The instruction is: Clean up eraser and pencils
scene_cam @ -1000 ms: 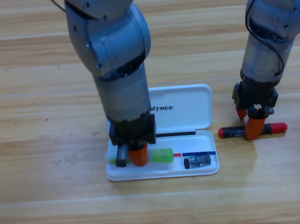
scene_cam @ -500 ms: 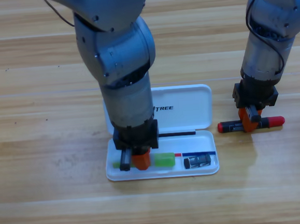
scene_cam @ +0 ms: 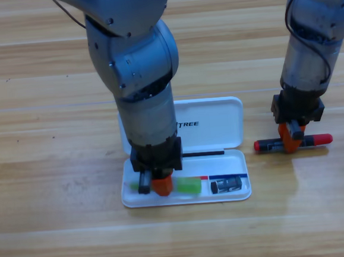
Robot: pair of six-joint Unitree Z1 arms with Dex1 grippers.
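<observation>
The white case lies open in the middle of the table. In its lower tray the light green pencil lies lengthwise, and my left gripper points straight down, shut on its middle; only the pencil's two ends show. The dark eraser rests in the tray's right end. To the right of the case, the black pencil with red ends lies crosswise, and my right gripper is shut on its middle from above.
The case's raised lid stands behind the tray, just right of the left arm. Bare wooden table surrounds the case and both arms.
The right gripper's jaws, which straddled the black-and-red pencil, have shut on it, and the pencil has shifted slightly right. The left gripper and green pencil have settled a little lower in the tray.
</observation>
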